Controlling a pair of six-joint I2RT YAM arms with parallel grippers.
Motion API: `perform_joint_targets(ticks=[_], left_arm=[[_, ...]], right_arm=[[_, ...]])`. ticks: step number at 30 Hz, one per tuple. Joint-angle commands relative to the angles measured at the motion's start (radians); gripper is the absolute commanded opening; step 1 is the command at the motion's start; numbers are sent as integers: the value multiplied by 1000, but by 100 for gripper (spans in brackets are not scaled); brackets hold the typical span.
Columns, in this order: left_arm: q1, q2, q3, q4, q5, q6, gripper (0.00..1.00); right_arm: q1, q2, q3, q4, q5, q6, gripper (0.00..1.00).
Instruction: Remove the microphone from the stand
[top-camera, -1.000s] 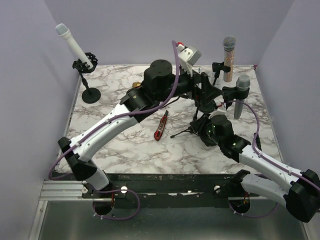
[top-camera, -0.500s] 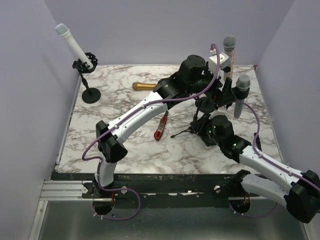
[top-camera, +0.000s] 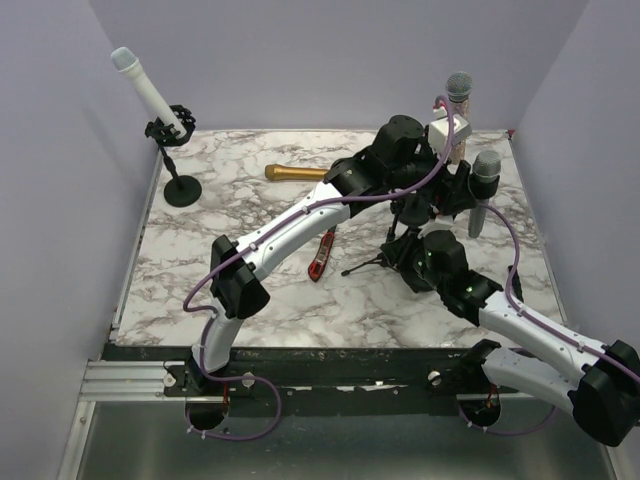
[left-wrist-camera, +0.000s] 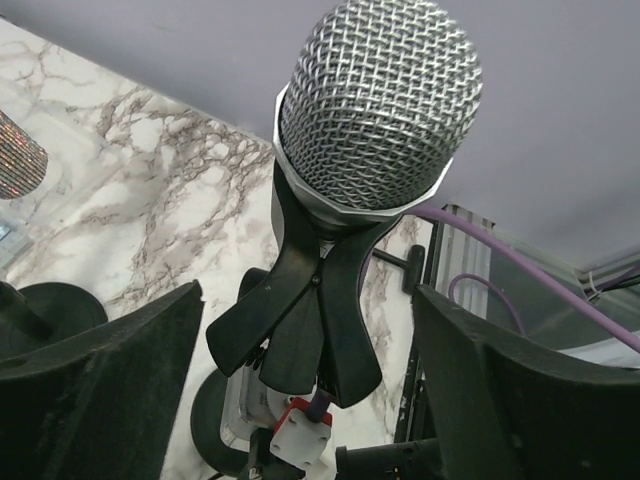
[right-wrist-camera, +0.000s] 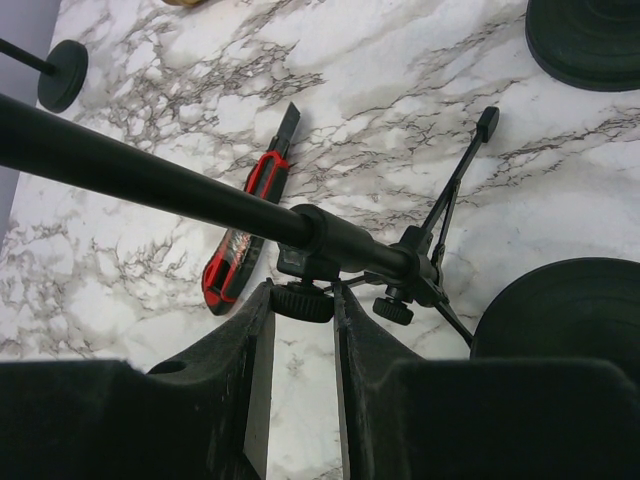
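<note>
While pinching black tripod stand (right-wrist-camera: 150, 175) with right fingers (right-wrist-camera: 235, 400), held left fingers (left-wrist-camera: 110, 400) wide, empty, around silver mesh microphone (left-wrist-camera: 375, 110); likely needed closing, then lifting.

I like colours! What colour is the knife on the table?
Red and black knife, clearest from the right wrist.

The left arm (top-camera: 290, 222) stretches across the marble counter (top-camera: 200, 250) toward its far right corner, its tool (top-camera: 456, 183) just beside the upright grey microphone (top-camera: 485, 170). The right tool (top-camera: 403, 247) sits at a tripod stand (top-camera: 368, 265). A red utility knife (top-camera: 321, 253) and a gold microphone (top-camera: 296, 173) lie mid-counter.
</note>
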Motion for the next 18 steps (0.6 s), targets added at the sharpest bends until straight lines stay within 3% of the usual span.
perform_joint_targets(ticks=[1, 7, 18], left_arm=[[-2, 13, 34, 27, -18, -10, 76], [-3, -3, 6, 61, -46, -26, 56], [-3, -36, -48, 131, -80, -49, 47]], right_arm=[[-4, -5, -22, -134, 60, -75, 5], [-5, -10, -9, -155, 65, -75, 9], [-4, -76, 22, -244, 111, -63, 59]])
